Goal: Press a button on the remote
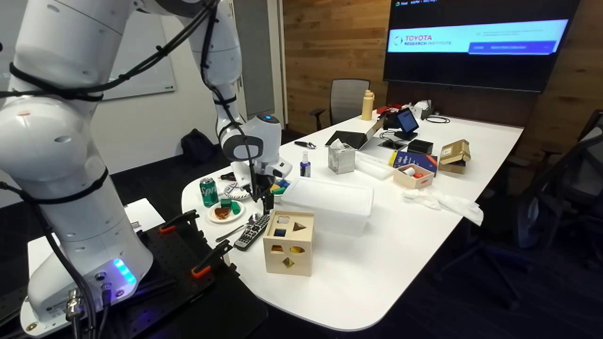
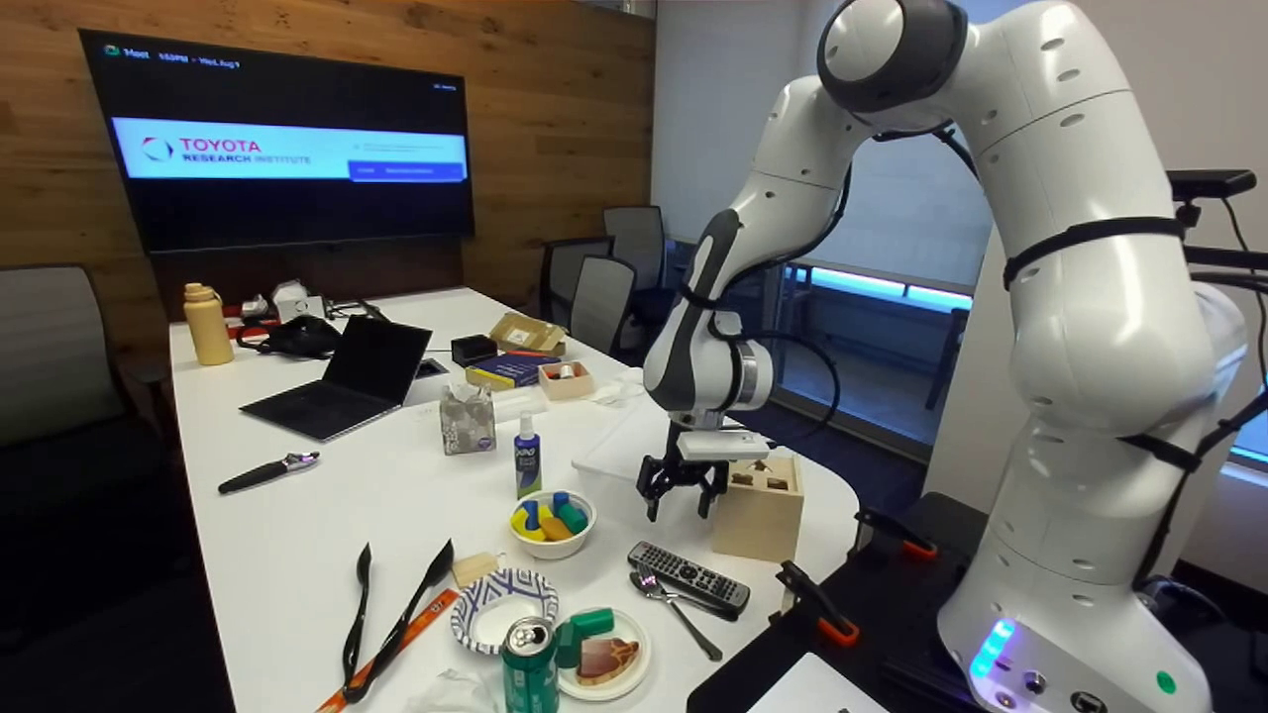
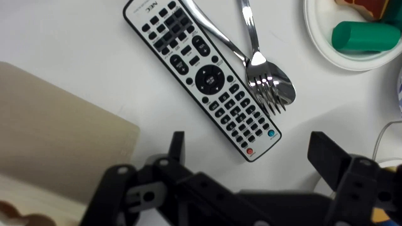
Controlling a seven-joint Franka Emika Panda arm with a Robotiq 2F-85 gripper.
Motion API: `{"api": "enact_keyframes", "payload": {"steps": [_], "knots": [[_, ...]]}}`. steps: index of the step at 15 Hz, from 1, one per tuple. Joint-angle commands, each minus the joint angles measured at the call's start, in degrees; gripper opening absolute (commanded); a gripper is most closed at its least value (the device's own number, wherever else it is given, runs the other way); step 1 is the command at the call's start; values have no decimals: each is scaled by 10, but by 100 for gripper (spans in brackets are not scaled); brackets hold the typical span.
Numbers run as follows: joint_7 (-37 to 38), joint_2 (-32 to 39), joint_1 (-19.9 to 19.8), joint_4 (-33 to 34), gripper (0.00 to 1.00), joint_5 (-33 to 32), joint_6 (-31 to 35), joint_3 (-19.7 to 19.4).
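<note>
Gripper [image 2: 679, 513] near black-edged, many-buttoned grey remote [image 3: 204, 78]

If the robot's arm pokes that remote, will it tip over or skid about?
The remote probably won't tip or roll: it is a flat, slim bar lying face up. It looks stiff, with straight edges, so bending seems unlikely. A sideways push might slide it over the smooth-looking white table, perhaps into the spoon and fork close beside it.

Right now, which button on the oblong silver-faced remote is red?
The round red button at the end opposite the NEC logo; others black or blue.
</note>
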Motion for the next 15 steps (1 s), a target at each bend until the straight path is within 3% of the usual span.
{"api": "enact_keyframes", "payload": {"steps": [1, 3, 4, 6, 11, 15], "knots": [[82, 26, 15, -9, 100, 6, 43, 10], [132, 43, 34, -11, 100, 8, 62, 4], [155, 48, 44, -11, 75, 9, 67, -2], [195, 57, 57, -11, 66, 9, 77, -13], [265, 62, 109, -5, 27, 5, 65, -67], [282, 64, 122, 4, 0, -1, 48, -88]]}}
